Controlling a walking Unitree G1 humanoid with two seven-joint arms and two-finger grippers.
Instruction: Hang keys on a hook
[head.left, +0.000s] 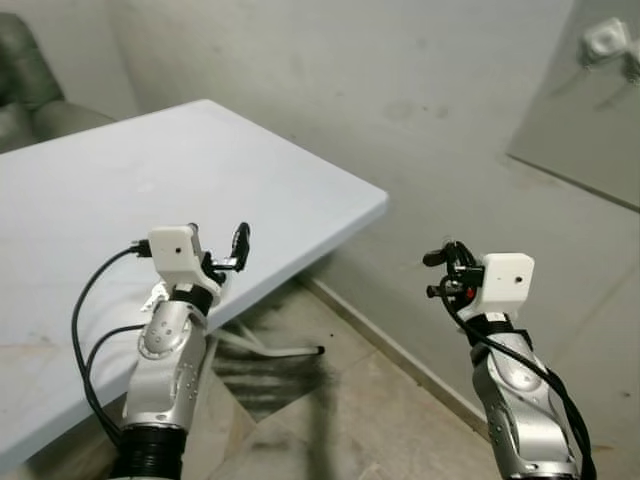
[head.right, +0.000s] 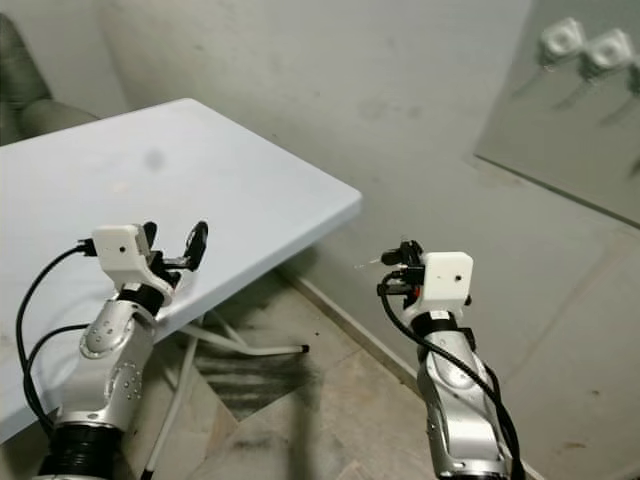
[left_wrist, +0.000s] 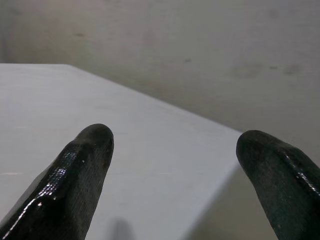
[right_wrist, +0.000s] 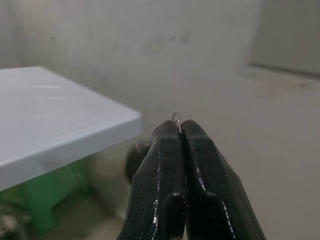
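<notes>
My right gripper (right_wrist: 180, 131) is pressed together on a thin wire loop, the key ring (right_wrist: 176, 116), whose small arc peeks out just above the fingertips. A key with a black head sticks out to the left of my fingers, but I cannot say how many keys there are. In the head views this gripper (head.right: 402, 262) is held up in the air beyond the corner of the white table (head.left: 250, 180), off its edge and above the tiled floor (head.left: 350, 400), facing the grey wall (head.left: 400, 120).

My left gripper (head.left: 232, 250) is spread apart and carries nothing; it hovers over the near edge of the table.

Farther from the table, high on the wall past my right arm, a mirror-like panel (head.left: 590, 120) hangs, with a row of small white hooks on it (their exact shape is too small to read).

I judge the carry is under way and the hanging itself not yet begun. To do it well I should keep the pinch firm, since only a sliver of ring is exposed, and lift toward one of the hooks with the loop leading. The ring's opening should meet the hook's tip squarely; I should release only once the loop sits over it.
</notes>
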